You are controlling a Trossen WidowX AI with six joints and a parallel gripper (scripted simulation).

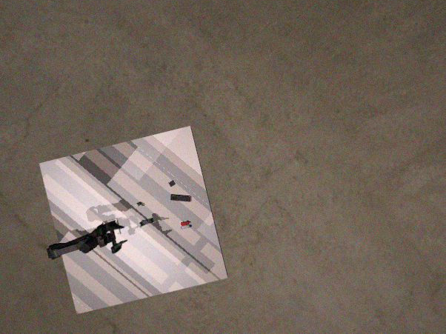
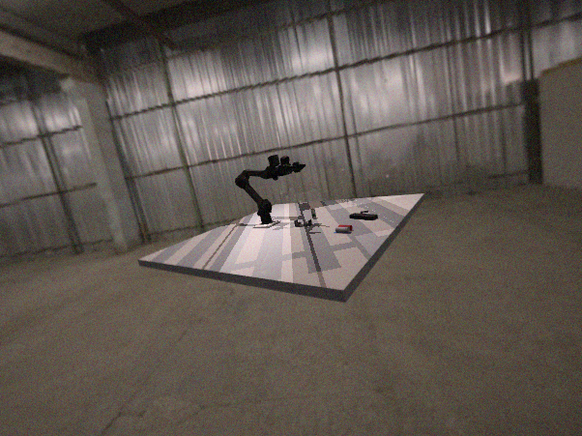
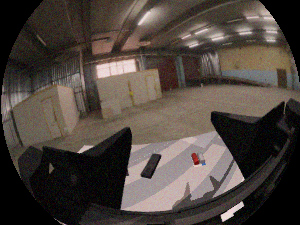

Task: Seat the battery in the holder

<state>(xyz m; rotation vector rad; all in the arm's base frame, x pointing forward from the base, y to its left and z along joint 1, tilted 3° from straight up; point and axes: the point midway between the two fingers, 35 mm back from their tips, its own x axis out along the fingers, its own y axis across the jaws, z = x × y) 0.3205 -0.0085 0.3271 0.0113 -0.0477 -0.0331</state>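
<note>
Gripper spread wide, nothing grasped; battery seen well apart from unfilled holder; small black square shown only from above.

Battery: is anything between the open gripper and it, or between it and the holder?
Nothing visible blocks either path. The gripper hangs open and raised above the board, holding nothing. The battery lies alone on the board, apart from the holder, with bare board between them. A small dark piece sits nearer the arm.
</note>
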